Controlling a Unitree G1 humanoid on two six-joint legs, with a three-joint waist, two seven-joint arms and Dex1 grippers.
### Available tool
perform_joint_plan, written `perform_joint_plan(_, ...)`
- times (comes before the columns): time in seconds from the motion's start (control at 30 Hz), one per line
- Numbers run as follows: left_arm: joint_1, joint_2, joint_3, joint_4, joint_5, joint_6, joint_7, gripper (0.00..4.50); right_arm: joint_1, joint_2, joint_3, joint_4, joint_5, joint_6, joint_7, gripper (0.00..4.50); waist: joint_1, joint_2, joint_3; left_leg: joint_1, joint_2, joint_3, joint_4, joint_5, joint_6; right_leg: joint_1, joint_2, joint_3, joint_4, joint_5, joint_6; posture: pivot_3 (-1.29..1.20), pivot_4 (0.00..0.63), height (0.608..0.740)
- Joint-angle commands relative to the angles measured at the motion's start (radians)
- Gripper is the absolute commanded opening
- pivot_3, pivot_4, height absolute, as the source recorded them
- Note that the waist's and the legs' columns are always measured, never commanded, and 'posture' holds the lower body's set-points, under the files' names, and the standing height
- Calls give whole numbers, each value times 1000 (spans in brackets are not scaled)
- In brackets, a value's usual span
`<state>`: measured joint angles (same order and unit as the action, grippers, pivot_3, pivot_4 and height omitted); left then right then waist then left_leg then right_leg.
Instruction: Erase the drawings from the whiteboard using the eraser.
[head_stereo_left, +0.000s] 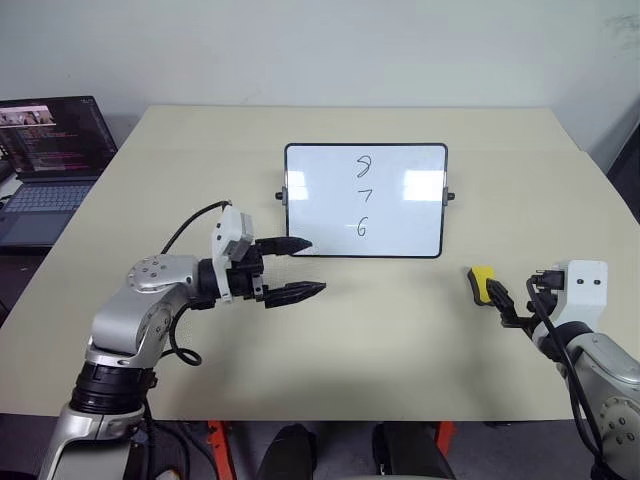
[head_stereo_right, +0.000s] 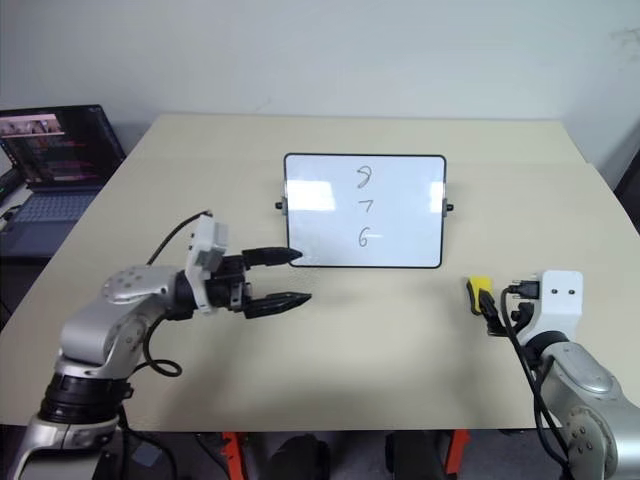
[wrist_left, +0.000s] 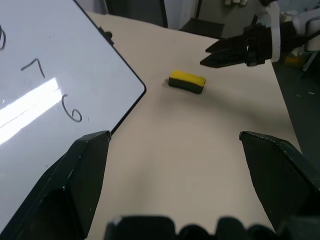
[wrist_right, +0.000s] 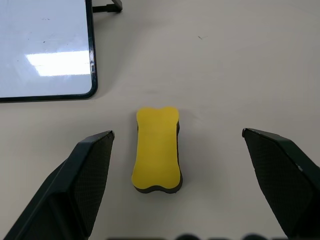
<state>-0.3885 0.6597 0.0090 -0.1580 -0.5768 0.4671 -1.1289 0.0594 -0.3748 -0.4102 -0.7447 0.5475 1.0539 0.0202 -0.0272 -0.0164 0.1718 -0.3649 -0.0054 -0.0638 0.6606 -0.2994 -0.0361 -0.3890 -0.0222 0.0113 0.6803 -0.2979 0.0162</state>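
Note:
The whiteboard (head_stereo_left: 365, 200) stands propped near the table's middle, with the drawings (head_stereo_left: 363, 195), the digits 8, 7 and 6, in a black column. The eraser (wrist_right: 156, 149), a yellow block with a black underside, lies flat on the table to the right of the board's lower corner. My right gripper (wrist_right: 178, 132) is open just to the right of the eraser, its fingers spread wider than the block and not touching it. My left gripper (head_stereo_left: 317, 266) is open and empty, pointing right, with its upper fingertip (head_stereo_left: 300, 243) by the board's lower left corner.
An open laptop (head_stereo_left: 50, 150) sits on a separate surface at the far left. The beige table (head_stereo_left: 300, 380) stretches wide around the board, with its front edge close to me. A wall stands behind the table.

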Motion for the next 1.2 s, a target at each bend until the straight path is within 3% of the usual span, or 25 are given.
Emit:
perform_joint_plan(0.03, -31, 1, 14, -27, -13, -44, -37, 4500, -7, 0, -10, -29, 2, -10, 6, 4478, 0, 0, 0, 0, 0, 0, 0, 0, 0, 0, 0, 0, 0, 0, 0, 0, 150, 740)
perform_joint_plan(0.13, -46, 2, 0, -21, -5, -59, -60, 4500, -10, -2, -6, -30, 6, -8, 9, 4478, 0, 0, 0, 0, 0, 0, 0, 0, 0, 0, 0, 0, 0, 0, 0, 0, 150, 740)
perform_joint_plan(0.27, -65, 14, -23, -10, 19, -82, -102, 4500, -171, 26, 99, 67, -46, 37, -59, 4478, -10, 0, 0, 1, 0, 1, 1, 0, 0, 0, 1, 1, 1, 1, 1, 0, 150, 740)
perform_joint_plan(0.43, -81, 17, -35, 2, 33, -100, -122, 4500, -242, 50, 133, 128, -75, 55, -71, 4478, -2, 0, 0, 0, 0, 1, 0, 0, 0, 0, 2, 2, 0, 1, 1, 0, 150, 740)
perform_joint_plan(1.2, -55, 8, -30, -23, 52, -116, -94, 4500, -249, 71, 132, 201, -128, 50, -41, 4478, -3, 0, 0, 0, 0, 2, 0, 0, 1, -1, 1, 2, 0, 1, 1, 0, 150, 740)
